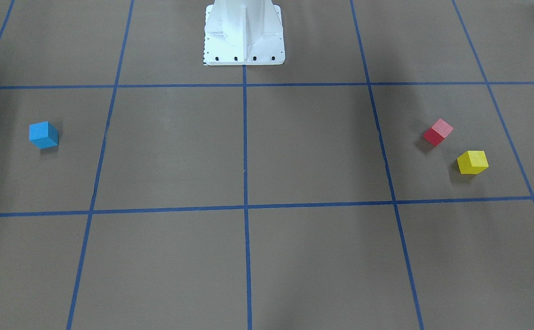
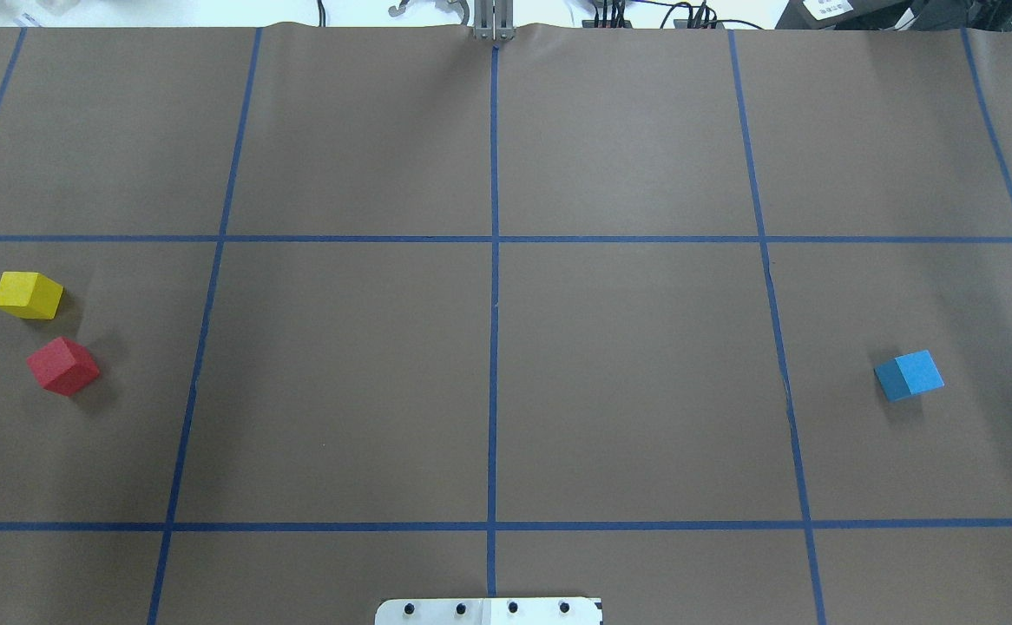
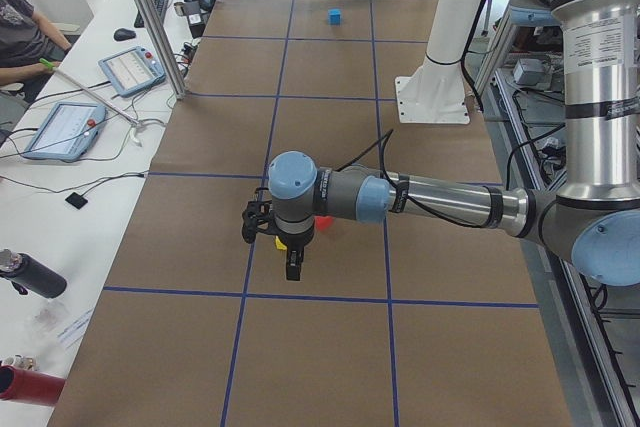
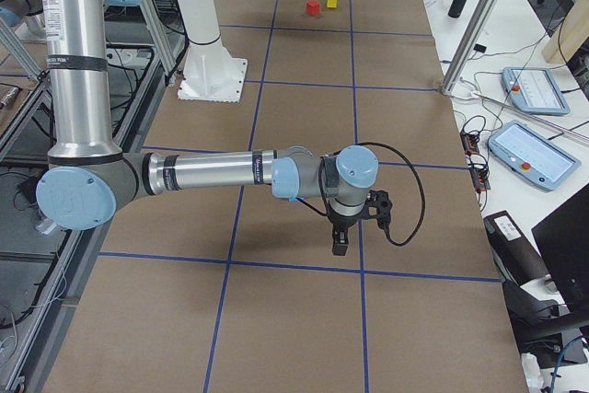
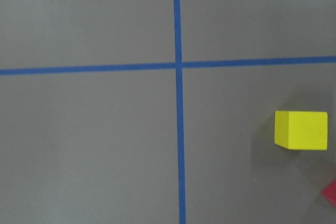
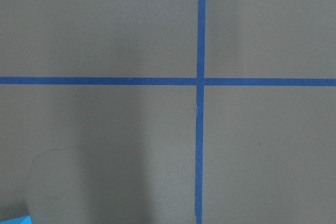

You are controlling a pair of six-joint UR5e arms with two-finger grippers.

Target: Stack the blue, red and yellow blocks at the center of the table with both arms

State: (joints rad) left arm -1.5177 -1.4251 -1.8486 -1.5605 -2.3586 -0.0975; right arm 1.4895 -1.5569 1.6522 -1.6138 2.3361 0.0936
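On table: red block near yellow block at left, blue block at right; state of left gripper and right gripper: empty; whether open or closed, cannot tell.

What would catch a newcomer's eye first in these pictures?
Three bright cubes on the brown, blue-taped table: the blue block alone on the robot's right side, the red block and yellow block close together but apart on its left. In the side views the left arm and right arm each stretch out over the table.
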